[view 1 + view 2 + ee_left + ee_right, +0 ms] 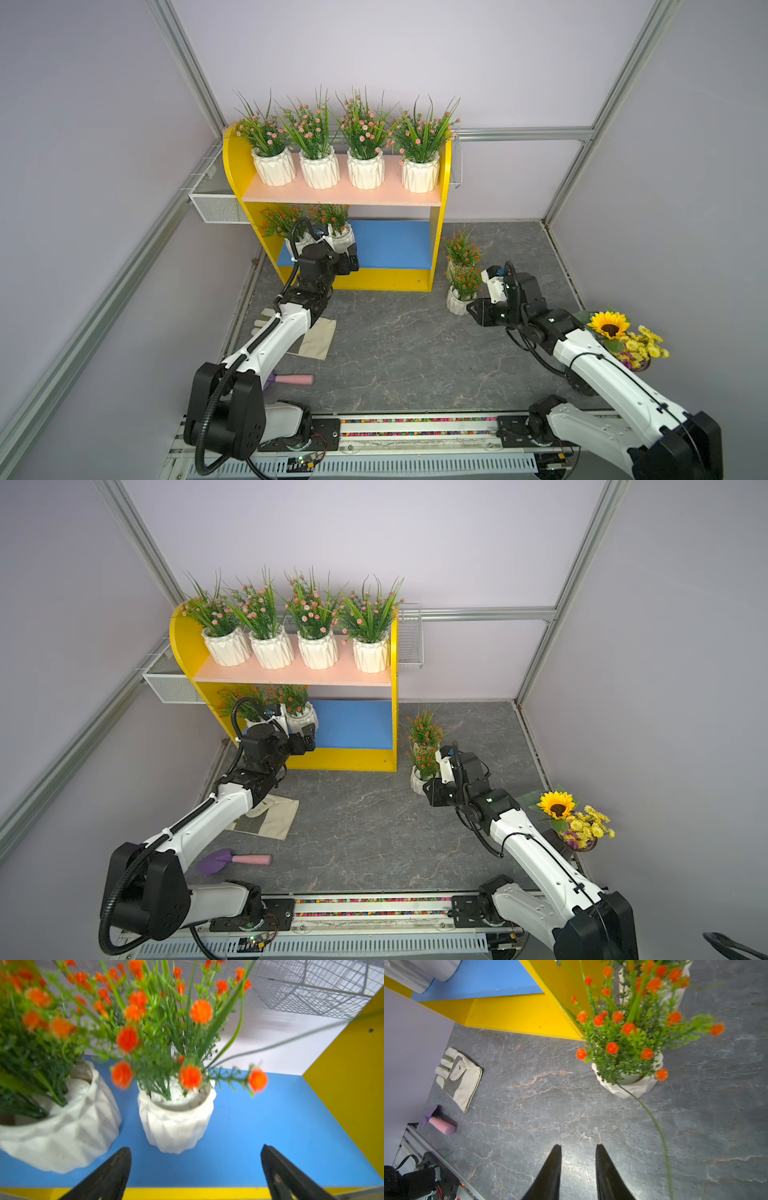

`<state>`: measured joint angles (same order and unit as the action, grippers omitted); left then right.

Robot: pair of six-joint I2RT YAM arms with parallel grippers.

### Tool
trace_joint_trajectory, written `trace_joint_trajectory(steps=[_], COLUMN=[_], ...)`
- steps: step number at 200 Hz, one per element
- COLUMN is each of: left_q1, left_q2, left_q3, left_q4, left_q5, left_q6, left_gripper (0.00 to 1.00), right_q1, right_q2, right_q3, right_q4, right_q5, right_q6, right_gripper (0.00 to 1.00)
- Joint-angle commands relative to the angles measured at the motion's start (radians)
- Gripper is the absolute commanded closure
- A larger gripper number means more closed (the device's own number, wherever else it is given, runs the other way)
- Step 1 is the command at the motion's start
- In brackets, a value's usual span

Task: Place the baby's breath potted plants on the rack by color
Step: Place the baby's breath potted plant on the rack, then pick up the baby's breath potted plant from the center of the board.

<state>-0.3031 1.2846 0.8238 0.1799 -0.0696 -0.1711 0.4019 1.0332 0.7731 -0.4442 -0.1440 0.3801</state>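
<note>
Now we see 4 pink-blossom white ribbed pots (320, 172) on the yellow-sided wooden rack's (386, 279) pink top board (340, 194), 2 orange-blossom pots (176, 1124) on its blue lower board (390, 245), and 2 more orange pots (457, 305) on the grey tabletop (415, 353) beside it. L gripper (195, 1147) gapes wide, empty; R gripper's (578, 1145) jaws are slightly apart, empty.

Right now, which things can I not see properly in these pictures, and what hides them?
- Orange plants on the blue lower board: left arm covers their pots' bases in both top views.
- Far orange plant on the table: nearer plant hides its pot; right wrist view cuts it off.
- Sunflower bouquet: right arm partly covers its vase.
</note>
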Motion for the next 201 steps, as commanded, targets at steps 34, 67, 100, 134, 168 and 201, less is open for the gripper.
trace_joint_trajectory(steps=[34, 67, 100, 134, 168, 201], left_q1=[-0.058, -0.131, -0.186, -0.254, -0.317, -0.361], left_q2=[-0.147, -0.187, -0.199, -0.194, -0.158, -0.093], left_q3=[-0.143, -0.186, -0.26, -0.327, -0.393, -0.422], left_q4=[0.092, 0.106, 0.196, 0.288, 0.4, 0.47], left_q5=[0.089, 0.099, 0.145, 0.154, 0.163, 0.174], left_q6=[-0.067, -0.067, -0.07, -0.04, -0.026, -0.016], left_gripper=[0.0, 0.0, 0.0, 0.0, 0.0, 0.0], right_q1=[-0.135, -0.229, -0.266, -0.271, -0.27, -0.268], right_q2=[-0.024, -0.027, 0.018, 0.102, 0.166, 0.22], right_q3=[-0.058, -0.082, -0.092, -0.088, -0.074, -0.047], right_q4=[-0.033, -0.014, 0.025, 0.105, 0.16, 0.178], right_q5=[-0.002, -0.037, -0.042, -0.055, -0.057, -0.054], right_q6=[-0.013, -0.012, -0.019, -0.017, -0.018, -0.031], right_gripper=[0.69, 0.69, 0.69, 0.71, 0.72, 0.72])
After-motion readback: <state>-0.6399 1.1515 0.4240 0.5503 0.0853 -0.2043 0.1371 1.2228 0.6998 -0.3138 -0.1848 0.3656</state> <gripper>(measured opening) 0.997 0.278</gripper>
